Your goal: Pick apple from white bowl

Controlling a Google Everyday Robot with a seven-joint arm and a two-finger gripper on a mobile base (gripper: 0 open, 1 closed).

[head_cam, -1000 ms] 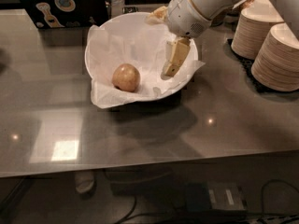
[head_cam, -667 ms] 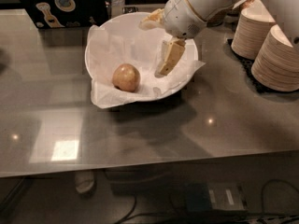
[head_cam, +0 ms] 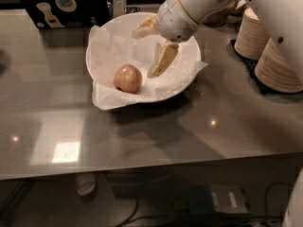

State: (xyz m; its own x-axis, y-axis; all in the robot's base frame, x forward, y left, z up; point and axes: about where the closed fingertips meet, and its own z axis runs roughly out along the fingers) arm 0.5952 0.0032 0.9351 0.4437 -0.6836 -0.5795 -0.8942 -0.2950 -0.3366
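Camera view: the apple (head_cam: 128, 78) is being cradled at seven o'clock inside the white bowl (head_cam: 111, 46), while the gripper (head_cam: 152, 46) is being held at two o'clock from it, fingers spread wide, nothing grasped.

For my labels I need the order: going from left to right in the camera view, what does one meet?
Round yellowish-tan apple → open tan-fingered gripper over the wide white bowl → stacks of beige paper bowls.
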